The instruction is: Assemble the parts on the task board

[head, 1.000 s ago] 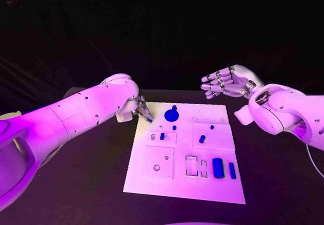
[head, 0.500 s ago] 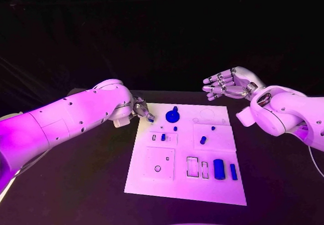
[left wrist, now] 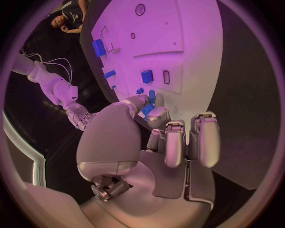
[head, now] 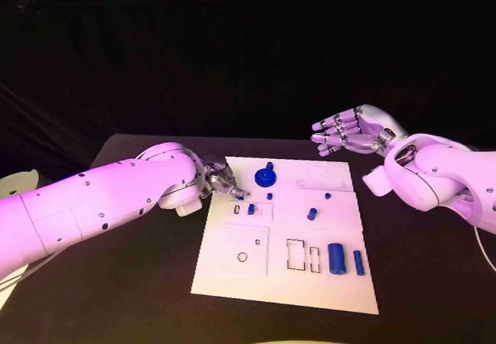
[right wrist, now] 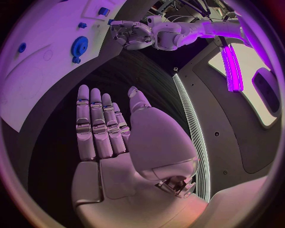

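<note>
The white task board (head: 277, 282) lies in the middle of the table. My left hand (head: 218, 179) hovers over its far left edge and pinches a small blue part (left wrist: 147, 109) between thumb and a finger, close above the board (left wrist: 184, 33). A blue gear (head: 263, 176) stands just right of that hand. Small blue parts (head: 312, 213) sit mid-board, and two longer blue blocks (head: 336, 258) stand near the right edge. My right hand (head: 351, 131) is raised beyond the far right corner, fingers spread and empty (right wrist: 109, 128).
Empty outlined slots (head: 294, 254) and a round hole (head: 243, 257) mark the board's near half. The black table (head: 132, 284) runs on to both sides of the board. The right wrist view shows the gear (right wrist: 79, 46) and my left hand (right wrist: 133, 34).
My left hand has come nearer and higher along the board's far left edge with the small blue part. The right hand has hardly moved.
</note>
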`<action>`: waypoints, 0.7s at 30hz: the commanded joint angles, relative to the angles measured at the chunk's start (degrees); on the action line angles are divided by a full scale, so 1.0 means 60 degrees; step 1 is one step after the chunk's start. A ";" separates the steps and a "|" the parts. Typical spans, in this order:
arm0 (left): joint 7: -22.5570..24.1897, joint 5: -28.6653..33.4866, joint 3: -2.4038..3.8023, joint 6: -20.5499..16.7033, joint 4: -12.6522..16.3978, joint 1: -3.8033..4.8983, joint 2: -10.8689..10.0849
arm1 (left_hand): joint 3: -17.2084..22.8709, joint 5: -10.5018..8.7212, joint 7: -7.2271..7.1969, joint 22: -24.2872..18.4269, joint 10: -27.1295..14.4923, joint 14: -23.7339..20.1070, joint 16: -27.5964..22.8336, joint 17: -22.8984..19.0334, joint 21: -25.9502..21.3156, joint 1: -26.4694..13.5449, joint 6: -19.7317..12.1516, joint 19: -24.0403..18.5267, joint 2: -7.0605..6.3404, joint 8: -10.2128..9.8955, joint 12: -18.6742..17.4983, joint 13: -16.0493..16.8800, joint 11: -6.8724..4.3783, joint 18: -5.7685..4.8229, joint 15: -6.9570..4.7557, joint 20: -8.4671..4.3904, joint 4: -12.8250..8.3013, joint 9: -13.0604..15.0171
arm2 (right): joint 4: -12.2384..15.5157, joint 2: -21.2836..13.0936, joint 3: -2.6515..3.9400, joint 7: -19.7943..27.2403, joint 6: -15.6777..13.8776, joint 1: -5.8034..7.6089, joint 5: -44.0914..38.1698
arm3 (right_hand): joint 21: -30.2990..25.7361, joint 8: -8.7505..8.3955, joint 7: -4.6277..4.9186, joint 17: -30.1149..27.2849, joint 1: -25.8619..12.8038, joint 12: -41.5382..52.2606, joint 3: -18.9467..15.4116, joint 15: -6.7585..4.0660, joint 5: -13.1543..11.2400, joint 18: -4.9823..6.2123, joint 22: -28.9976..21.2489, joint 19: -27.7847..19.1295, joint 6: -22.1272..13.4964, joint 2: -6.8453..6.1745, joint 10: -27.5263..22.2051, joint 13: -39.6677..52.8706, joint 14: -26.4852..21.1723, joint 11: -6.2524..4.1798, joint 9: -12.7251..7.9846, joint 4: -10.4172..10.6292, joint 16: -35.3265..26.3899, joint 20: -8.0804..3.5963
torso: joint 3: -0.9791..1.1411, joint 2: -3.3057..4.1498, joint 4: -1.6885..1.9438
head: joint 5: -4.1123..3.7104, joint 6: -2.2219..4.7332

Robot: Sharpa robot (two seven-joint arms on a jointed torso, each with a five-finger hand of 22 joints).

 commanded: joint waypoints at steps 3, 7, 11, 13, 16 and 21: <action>-0.0155 -0.0549 0.0004 0.0026 0.0224 -0.0123 -0.0087 | 0.1464 0.0060 -0.0041 0.1547 0.0080 0.0987 0.0030 0.2509 0.0054 0.0012 0.0077 0.0653 -0.0055 -0.0037 0.0074 0.0023 -0.0017 -0.0042 -0.0020 -0.0032 -0.1549 0.0001 | 0.0063 0.0020 -0.0002 0.0122 0.0114 -0.0029 -0.0123 | -0.0030 -0.0010 -0.0009 -0.0008 -0.0019 -0.0033 0.0008 0.0008 0.0056 0.0065 -0.0008 0.0051 -0.0045 0.0053 -0.0067 -0.0010 -0.0044 0.0018 -0.0010 -0.0037 -0.0022 0.0024 | -0.0009 0.0013 -0.0027 | 0.0018 -0.0021; -0.0332 -0.0817 0.0006 0.0334 0.0317 -0.0197 -0.0119 | 0.1464 0.0077 -0.0043 0.1551 0.0095 0.0987 0.0030 0.2509 0.0057 0.0013 0.0089 0.0654 -0.0065 -0.0040 0.0096 0.0052 -0.0020 -0.0043 -0.0021 -0.0032 -0.1563 -0.0003 | 0.0034 0.0015 -0.0002 0.0149 0.0124 -0.0035 -0.0138 | -0.0030 -0.0010 -0.0009 -0.0008 -0.0019 -0.0033 0.0008 0.0008 0.0056 0.0065 -0.0008 0.0051 -0.0045 0.0053 -0.0067 -0.0010 -0.0044 0.0018 -0.0010 -0.0037 -0.0022 0.0024 | 0.0013 0.0017 -0.0037 | 0.0035 -0.0040; -0.0556 -0.0983 0.0006 0.0467 0.0319 -0.0244 -0.0122 | 0.1465 0.0089 -0.0045 0.1546 0.0102 0.0987 0.0030 0.2509 0.0053 0.0014 0.0098 0.0652 -0.0070 -0.0043 0.0108 0.0068 -0.0021 -0.0042 -0.0022 -0.0033 -0.1572 -0.0005 | 0.0024 0.0011 -0.0003 0.0164 0.0126 -0.0038 -0.0142 | -0.0041 -0.0010 -0.0006 -0.0021 -0.0027 -0.0037 0.0011 0.0011 0.0075 0.0065 -0.0008 0.0050 -0.0049 0.0047 -0.0072 -0.0010 -0.0049 0.0021 -0.0010 -0.0042 -0.0021 0.0026 | 0.0010 0.0017 -0.0040 | 0.0029 -0.0065; -0.0665 -0.1035 0.0007 0.0496 0.0293 -0.0258 -0.0119 | 0.1468 0.0106 -0.0046 0.1545 0.0107 0.0987 0.0030 0.2509 0.0052 0.0014 0.0109 0.0651 -0.0074 -0.0046 0.0114 0.0077 -0.0022 -0.0041 -0.0023 -0.0033 -0.1581 -0.0009 | 0.0024 0.0010 -0.0003 0.0167 0.0127 -0.0038 -0.0144 | -0.0043 -0.0010 -0.0006 -0.0023 -0.0028 -0.0038 0.0011 0.0011 0.0078 0.0065 -0.0008 0.0049 -0.0049 0.0046 -0.0073 -0.0010 -0.0050 0.0022 -0.0010 -0.0042 -0.0021 0.0027 | 0.0010 0.0013 -0.0032 | 0.0023 -0.0070; -0.0791 -0.1078 0.0007 0.0542 0.0263 -0.0269 -0.0118 | 0.1471 0.0126 -0.0047 0.1552 0.0109 0.0987 0.0030 0.2509 0.0057 0.0013 0.0120 0.0653 -0.0078 -0.0048 0.0114 0.0079 -0.0023 -0.0043 -0.0023 -0.0034 -0.1589 -0.0012 | 0.0026 0.0007 -0.0003 0.0172 0.0125 -0.0039 -0.0147 | -0.0043 -0.0010 -0.0006 -0.0023 -0.0028 -0.0038 0.0011 0.0011 0.0078 0.0065 -0.0008 0.0049 -0.0049 0.0046 -0.0073 -0.0010 -0.0050 0.0022 -0.0010 -0.0042 -0.0021 0.0027 | 0.0011 0.0015 -0.0034 | 0.0018 -0.0090; -0.0890 -0.1103 0.0008 0.0619 0.0261 -0.0276 -0.0112 | 0.1474 0.0143 -0.0048 0.1554 0.0116 0.0987 0.0030 0.2509 0.0058 0.0011 0.0128 0.0654 -0.0080 -0.0052 0.0123 0.0092 -0.0024 -0.0043 -0.0024 -0.0034 -0.1594 -0.0015 | 0.0030 0.0002 -0.0003 0.0178 0.0125 -0.0039 -0.0150 | -0.0043 -0.0010 -0.0006 -0.0023 -0.0028 -0.0038 0.0011 0.0011 0.0078 0.0065 -0.0008 0.0049 -0.0049 0.0046 -0.0073 -0.0010 -0.0050 0.0022 -0.0010 -0.0042 -0.0021 0.0027 | 0.0006 0.0016 -0.0029 | 0.0013 -0.0110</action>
